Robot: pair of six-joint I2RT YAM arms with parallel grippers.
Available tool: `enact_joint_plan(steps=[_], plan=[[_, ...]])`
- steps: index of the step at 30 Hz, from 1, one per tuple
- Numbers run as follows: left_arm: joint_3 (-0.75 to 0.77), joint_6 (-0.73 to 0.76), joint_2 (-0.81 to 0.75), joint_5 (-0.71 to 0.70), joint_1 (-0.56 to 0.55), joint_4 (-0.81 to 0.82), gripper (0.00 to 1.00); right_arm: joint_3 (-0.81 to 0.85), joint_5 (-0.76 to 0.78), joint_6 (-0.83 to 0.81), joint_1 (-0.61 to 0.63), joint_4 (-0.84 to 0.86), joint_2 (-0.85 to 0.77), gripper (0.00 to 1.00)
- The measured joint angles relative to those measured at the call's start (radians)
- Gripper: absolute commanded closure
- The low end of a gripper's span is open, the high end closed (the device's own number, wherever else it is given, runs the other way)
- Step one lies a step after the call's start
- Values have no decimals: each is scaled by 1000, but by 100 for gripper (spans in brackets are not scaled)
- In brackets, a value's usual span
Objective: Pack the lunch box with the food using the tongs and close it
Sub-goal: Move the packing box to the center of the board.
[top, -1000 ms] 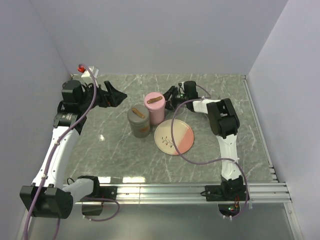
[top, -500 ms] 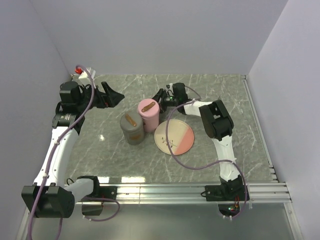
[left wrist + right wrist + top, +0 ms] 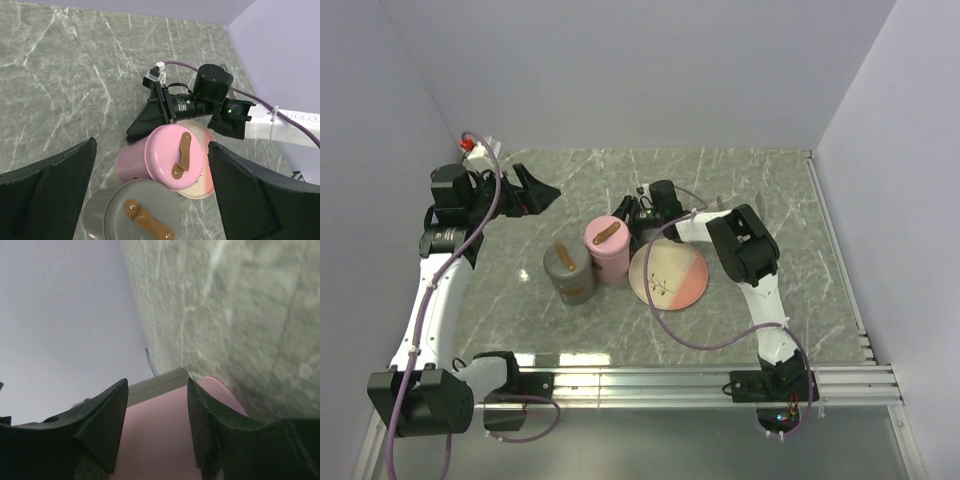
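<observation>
The lunch box shows as two lidded round tins with brown strap handles, standing side by side and touching. One is the pink tin (image 3: pixel 607 248) (image 3: pixel 165 160) (image 3: pixel 160 440), the other the grey tin (image 3: pixel 568 272) (image 3: pixel 135 215). My right gripper (image 3: pixel 628 215) (image 3: pixel 156 382) lies low on the table. Its jaws stand apart and press against the pink tin's far side, not around it. My left gripper (image 3: pixel 542 188) (image 3: pixel 151 145) hangs wide open above both tins and holds nothing. The food and the tongs are out of view.
A cream-and-pink plate (image 3: pixel 675 272) (image 3: pixel 202 182) lies right of the tins, partly under the pink one's edge in the left wrist view. A white box with a red button (image 3: pixel 468 146) sits at the back left corner. Walls close three sides, and a metal rail (image 3: pixel 670 380) runs along the front.
My right gripper has swept left and nearer, pushing the pink tin and the grey tin with it, past the plate's left edge. The left arm has drifted slightly left.
</observation>
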Motion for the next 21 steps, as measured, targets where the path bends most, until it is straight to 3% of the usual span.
enact_joint_plan(steps=[21], plan=[[-14,-16,-5,26,17,14,1,-131,-13,3,49,7,-72,42]])
